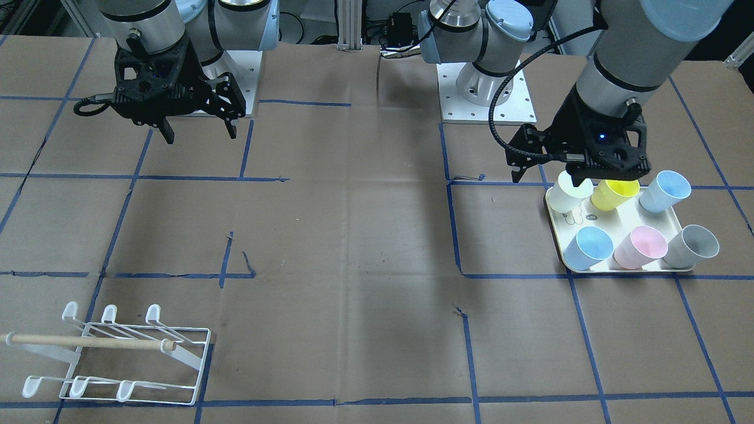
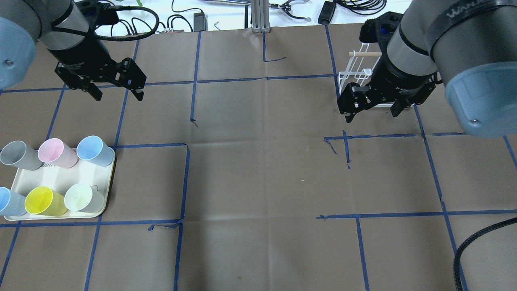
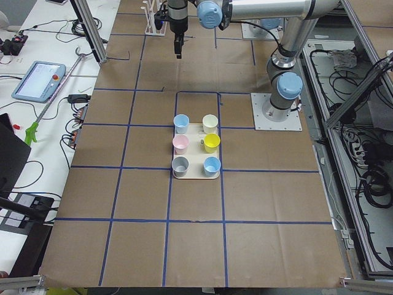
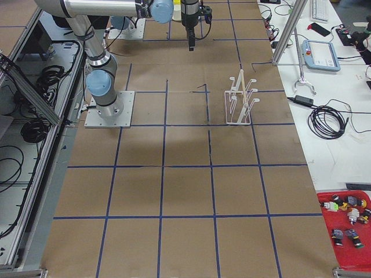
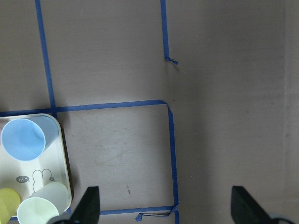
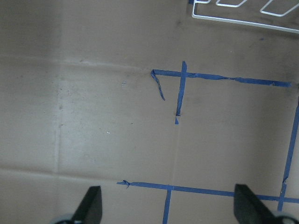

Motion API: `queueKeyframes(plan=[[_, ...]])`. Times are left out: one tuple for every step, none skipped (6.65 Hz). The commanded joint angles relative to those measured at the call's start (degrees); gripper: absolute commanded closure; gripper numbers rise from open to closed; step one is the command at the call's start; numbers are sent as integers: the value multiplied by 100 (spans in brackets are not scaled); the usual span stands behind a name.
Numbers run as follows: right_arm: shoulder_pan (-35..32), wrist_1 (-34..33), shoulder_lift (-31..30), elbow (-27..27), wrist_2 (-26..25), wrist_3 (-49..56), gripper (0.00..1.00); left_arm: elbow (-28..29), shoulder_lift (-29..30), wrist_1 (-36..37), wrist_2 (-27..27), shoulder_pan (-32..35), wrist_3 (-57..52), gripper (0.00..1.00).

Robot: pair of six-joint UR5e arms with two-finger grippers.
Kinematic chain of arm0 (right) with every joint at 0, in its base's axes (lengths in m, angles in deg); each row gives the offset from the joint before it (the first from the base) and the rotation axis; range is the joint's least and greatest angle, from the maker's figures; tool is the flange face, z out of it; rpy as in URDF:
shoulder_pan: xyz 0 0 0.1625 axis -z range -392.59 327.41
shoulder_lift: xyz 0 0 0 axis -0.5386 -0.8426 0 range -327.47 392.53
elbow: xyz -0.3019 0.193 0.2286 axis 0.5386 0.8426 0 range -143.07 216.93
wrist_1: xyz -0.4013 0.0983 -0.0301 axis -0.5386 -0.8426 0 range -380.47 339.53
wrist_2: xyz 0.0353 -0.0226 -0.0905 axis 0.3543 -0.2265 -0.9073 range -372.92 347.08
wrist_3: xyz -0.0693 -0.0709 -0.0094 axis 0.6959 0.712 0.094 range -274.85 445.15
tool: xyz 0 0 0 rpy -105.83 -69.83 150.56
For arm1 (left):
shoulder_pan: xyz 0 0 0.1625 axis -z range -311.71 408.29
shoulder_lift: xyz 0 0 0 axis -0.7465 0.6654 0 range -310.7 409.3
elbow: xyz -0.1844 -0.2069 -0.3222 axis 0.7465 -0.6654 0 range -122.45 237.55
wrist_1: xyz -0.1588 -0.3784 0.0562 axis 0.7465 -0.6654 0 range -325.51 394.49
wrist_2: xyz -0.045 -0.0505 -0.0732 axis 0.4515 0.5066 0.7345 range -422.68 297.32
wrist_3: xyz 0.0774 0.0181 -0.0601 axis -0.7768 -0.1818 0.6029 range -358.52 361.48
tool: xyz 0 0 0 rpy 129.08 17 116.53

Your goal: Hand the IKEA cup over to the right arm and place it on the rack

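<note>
Six plastic cups stand mouth-up in two rows on a cream tray (image 2: 60, 178) on the left side of the tabletop (image 2: 262, 182), which is covered in brown paper marked off with blue tape. The far row holds a grey cup (image 2: 16, 155), a pink cup (image 2: 54, 152) and a blue cup (image 2: 93, 149). The near row holds a second blue cup (image 2: 6, 202), a yellow cup (image 2: 40, 201) and a pale green cup (image 2: 80, 198). No brand mark can be read on any cup.

In the left wrist view, the tray's bare floor carries a small line drawing of a rabbit beside a dark speech bubble (image 5: 21, 179) that reads "hi".

The left claw (image 2: 119, 95) hangs above the tabletop just beyond the tray's far right corner. Its fingers are spread wide apart and there is nothing between them.

The right claw (image 2: 371, 115) hangs over the right side of the tabletop, its fingers likewise spread apart and holding nothing. Small white lettering on its black wrist collar (image 2: 404, 89) begins with "2F"; the rest is too small to read. The dark band higher up the right arm (image 2: 464, 10) shows white letters beginning "WAN", cut off by the frame.

The white wire rack (image 1: 118, 353) with its wooden dowel (image 1: 88, 341) stands at the far right of the tabletop, just beyond the right claw and well apart from the tray.
</note>
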Motion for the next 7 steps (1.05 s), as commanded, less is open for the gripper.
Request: queueKeyframes(plan=[[0, 0, 0, -9, 0, 0, 0, -386, -192, -3, 0, -694, -653, 0], [0, 0, 0, -9, 0, 0, 0, -588, -358, -3, 0, -1089, -908, 0], [0, 0, 0, 0, 0, 0, 0, -755, -455, 67, 0, -1380, -1267, 1], [0, 0, 0, -9, 0, 0, 0, -835, -465, 198, -9, -1462, -1306, 1], [0, 9, -9, 0, -9, 0, 0, -836, -361, 469, -9, -1488, -1358, 1], [0, 9, 0, -17, 0, 0, 0, -888, -255, 881, -17, -1506, -1611, 1], [0, 0, 0, -26, 0, 0, 0, -1028, -158, 1033, -9, -1506, -1640, 1]])
